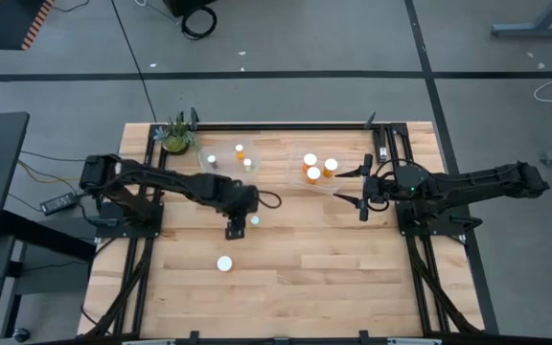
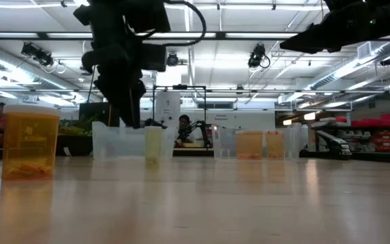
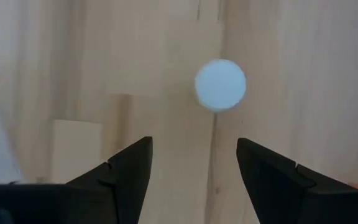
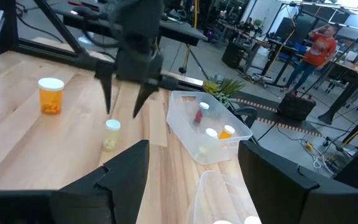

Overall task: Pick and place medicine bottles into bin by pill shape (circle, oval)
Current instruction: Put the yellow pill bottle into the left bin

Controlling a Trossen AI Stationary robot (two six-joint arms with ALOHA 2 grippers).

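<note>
A slim pale bottle with a white cap (image 1: 255, 220) stands upright on the table; it also shows in the low view (image 2: 154, 144) and the right wrist view (image 4: 112, 134). My left gripper (image 1: 236, 229) is open and points down just beside it, touching nothing. In the left wrist view the cap (image 3: 220, 84) lies ahead of the open fingers (image 3: 193, 165). A wider orange bottle (image 1: 224, 264) stands nearer the front edge. My right gripper (image 1: 364, 187) is open and empty beside the right bin (image 1: 295, 172).
Two clear bins stand at the back. The left bin (image 1: 204, 153) holds three small bottles, and the right bin holds three orange ones (image 1: 313, 173). A green potted plant (image 1: 175, 134) sits at the back left corner. Bare wood lies across the near half.
</note>
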